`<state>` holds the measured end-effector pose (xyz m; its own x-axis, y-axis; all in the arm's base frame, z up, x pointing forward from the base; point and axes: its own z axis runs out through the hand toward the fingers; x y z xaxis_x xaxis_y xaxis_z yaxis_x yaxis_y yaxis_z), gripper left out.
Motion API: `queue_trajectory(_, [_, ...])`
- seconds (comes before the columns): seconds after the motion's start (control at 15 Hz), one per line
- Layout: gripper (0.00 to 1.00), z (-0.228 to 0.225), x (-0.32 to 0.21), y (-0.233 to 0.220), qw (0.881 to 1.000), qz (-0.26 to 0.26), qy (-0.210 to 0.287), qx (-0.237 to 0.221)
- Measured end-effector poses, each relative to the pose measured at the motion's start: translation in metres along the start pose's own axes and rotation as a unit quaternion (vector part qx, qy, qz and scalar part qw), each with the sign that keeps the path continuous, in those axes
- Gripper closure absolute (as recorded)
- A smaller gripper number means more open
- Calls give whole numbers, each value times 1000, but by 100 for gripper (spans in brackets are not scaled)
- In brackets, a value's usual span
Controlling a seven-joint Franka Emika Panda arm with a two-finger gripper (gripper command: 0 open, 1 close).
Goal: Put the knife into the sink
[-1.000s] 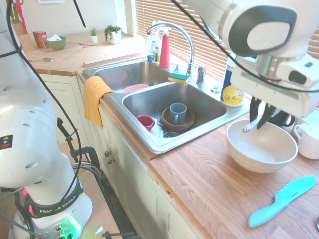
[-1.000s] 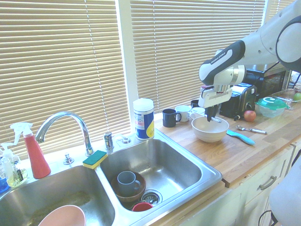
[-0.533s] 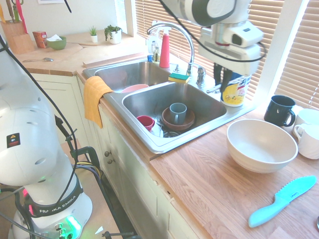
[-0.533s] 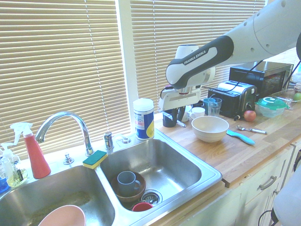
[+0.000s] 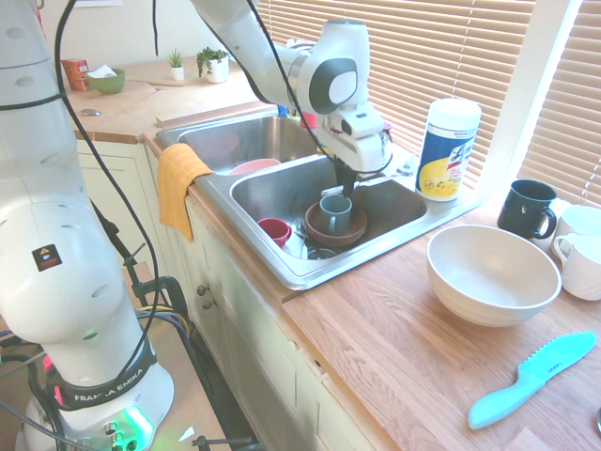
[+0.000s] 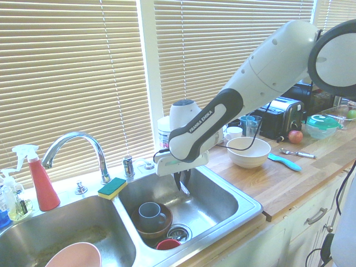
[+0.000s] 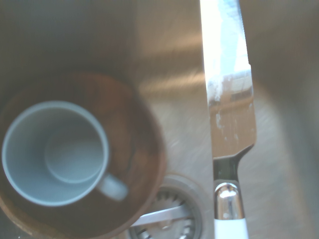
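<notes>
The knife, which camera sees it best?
The wrist view: the knife looks big there, with blade and part of the handle. The second outside view shows just a small shiny bit; the first, hardly any.

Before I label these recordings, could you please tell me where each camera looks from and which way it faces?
First exterior: above the counter's front, facing the sink and window; arm and base show.
Second exterior: beyond the sink, facing blinds and along the counter; arm and gripper show.
Wrist: over the basin, facing down; the knife shows.
Both exteriors share the white bowl.
</notes>
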<state>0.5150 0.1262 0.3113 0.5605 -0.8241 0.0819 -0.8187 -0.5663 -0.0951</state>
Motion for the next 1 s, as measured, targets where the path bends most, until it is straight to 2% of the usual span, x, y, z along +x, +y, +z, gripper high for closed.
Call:
queue_trajectory(0.2, [100, 41, -14, -2, 1000, -1, -7, -6])
queue_trajectory(0.6, [100, 106, 0, 10, 1000, -12, -13, -9])
queue_trajectory(1.0, [100, 151, 5, 17, 999, -18, -27, -24])
